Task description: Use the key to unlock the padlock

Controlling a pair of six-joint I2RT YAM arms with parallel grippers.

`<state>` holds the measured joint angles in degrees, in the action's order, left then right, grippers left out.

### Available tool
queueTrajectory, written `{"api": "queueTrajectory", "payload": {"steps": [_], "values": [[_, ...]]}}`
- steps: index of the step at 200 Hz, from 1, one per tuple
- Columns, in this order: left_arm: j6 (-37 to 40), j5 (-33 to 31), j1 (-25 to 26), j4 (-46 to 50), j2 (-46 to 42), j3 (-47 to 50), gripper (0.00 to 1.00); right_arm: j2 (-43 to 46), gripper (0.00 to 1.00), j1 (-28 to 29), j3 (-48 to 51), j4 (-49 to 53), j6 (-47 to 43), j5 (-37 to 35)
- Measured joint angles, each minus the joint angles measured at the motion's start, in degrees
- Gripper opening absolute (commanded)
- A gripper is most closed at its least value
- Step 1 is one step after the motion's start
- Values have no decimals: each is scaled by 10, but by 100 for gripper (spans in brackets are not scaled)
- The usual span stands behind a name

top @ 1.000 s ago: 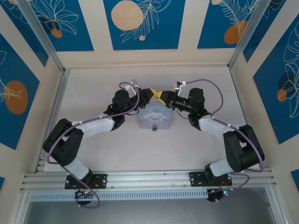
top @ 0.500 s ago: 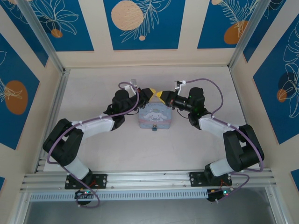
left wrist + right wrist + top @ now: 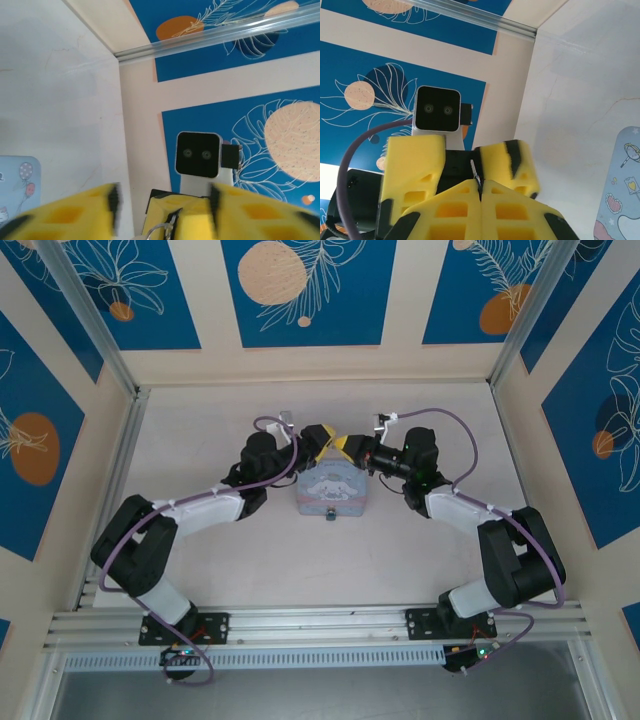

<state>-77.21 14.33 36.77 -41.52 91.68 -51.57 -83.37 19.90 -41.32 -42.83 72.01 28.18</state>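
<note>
Your right gripper has its yellow pads pressed together on the key, of which you see only a thin metal sliver poking out from the seam. Your left gripper has its pads spread apart, one on each side of the right gripper's closed tips, and grips nothing. In the top view the two meet nose to nose over the 12 o'clock edge of the light-blue tin, the left arm reaching in from 9 o'clock and the right from 3 o'clock. The padlock sits as a small dark spot at the tin's 6 o'clock edge, apart from both grippers. The tin rests on the pale table.
</note>
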Motion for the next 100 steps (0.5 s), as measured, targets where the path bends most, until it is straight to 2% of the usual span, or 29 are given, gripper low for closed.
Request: {"api": "queueTrajectory", "payload": {"steps": [22,38,65,100], "values": [[6,2,-16,25,-30,4,90,11,0,-9,10,7,0,3],[14,-1,-34,49,-69,13,97,23,0,-15,16,20,-2,5],[53,2,-49,123,-136,18,100,51,0,-22,23,49,-14,6],[147,22,-35,268,-196,19,100,88,0,-26,42,120,-34,-1]]}}
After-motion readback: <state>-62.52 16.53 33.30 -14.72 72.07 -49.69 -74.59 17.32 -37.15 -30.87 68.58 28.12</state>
